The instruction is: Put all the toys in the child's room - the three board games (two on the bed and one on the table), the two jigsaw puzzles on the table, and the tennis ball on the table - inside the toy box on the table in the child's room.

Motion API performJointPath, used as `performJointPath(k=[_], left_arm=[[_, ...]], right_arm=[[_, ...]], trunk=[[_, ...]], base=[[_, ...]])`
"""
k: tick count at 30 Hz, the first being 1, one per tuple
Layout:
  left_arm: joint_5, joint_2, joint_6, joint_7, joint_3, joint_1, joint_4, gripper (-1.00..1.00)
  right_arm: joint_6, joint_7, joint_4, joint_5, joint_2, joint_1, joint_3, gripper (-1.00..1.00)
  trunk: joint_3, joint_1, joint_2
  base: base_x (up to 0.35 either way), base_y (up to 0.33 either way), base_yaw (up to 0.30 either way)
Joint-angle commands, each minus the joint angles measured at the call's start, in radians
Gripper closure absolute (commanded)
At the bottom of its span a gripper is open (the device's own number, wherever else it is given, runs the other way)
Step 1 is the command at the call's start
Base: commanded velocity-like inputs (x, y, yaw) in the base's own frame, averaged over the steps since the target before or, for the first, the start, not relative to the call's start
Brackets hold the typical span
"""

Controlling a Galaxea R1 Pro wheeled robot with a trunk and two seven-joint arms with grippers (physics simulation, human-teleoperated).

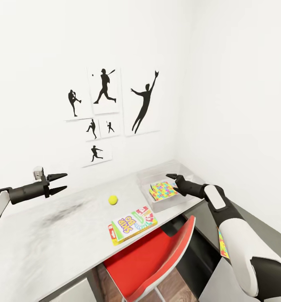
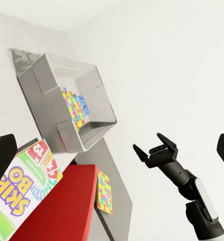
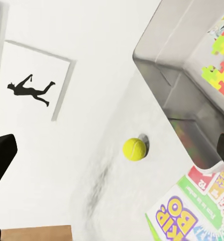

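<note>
Hovering over the toy box (image 1: pixel 186 200), the right gripper (image 1: pixel 170 179) has its two dark fingers spread apart with nothing between them, just above the jigsaw puzzle (image 1: pixel 163 190) that lies flat inside the bin. That puzzle is a thin square board of small multicoloured patches; in the left wrist view it (image 2: pixel 73 108) sits against the bin's floor, and a second patchwork board (image 2: pixel 105 192) shows lower down, beside the red chair (image 1: pixel 151 256), off the table (image 1: pixel 52 235). The left gripper (image 1: pixel 61 183) hangs above the table's far-left stretch, jaws parted and empty, well apart from everything else. The tennis ball (image 1: pixel 112 200), small, round and yellow-green, rests on the pale tabletop between the two grippers, nearer the bin. Just in front of it the SKIP BO box (image 1: pixel 132 224), a flat printed rectangle in yellow, white and green, lies at the table's near edge, its long axis running roughly along that edge towards the bin. The toy box is a deep, see-through light grey bin with steep walls.
</note>
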Motion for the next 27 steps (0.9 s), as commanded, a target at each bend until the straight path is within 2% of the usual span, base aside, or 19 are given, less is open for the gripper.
performJointPath(k=[1,3,7,12,19,27], left_arm=[[-0.002,0.000,0.004,-0.004,0.001,-0.001,0.000,-1.00],[-0.002,-0.001,0.004,-0.004,0.001,-0.001,0.000,-1.00],[-0.002,-0.001,0.004,-0.004,0.001,-0.001,0.000,-1.00],[-0.002,0.000,0.004,-0.004,0.000,-0.001,0.000,-1.00],[-0.002,-0.001,0.004,-0.004,0.000,-0.001,0.000,-1.00],[-0.002,-0.001,0.004,-0.004,0.000,-0.001,0.000,-1.00]], right_arm=[[0.006,-0.008,0.000,0.007,0.001,-0.002,-0.002,-1.00],[0.007,-0.034,-0.001,0.007,0.001,-0.003,0.004,-1.00],[0.018,-0.162,-0.003,0.006,0.002,-0.006,0.050,-1.00],[0.060,-0.254,-0.044,0.005,0.002,-0.007,0.085,-1.00],[0.141,-0.289,-0.100,0.006,0.002,-0.008,0.096,-1.00],[0.195,-0.295,-0.114,0.005,0.002,-0.024,0.099,-1.00]], trunk=[[-0.002,0.001,-0.002],[-0.002,0.001,-0.002],[-0.002,0.001,-0.002],[-0.002,0.001,-0.002],[-0.002,0.001,-0.002],[-0.002,0.001,-0.002]], base=[[0.000,0.000,0.000],[0.000,0.000,0.000],[0.000,0.000,0.000],[0.000,0.000,0.000],[0.000,0.000,0.000],[-0.036,0.006,0.000]])
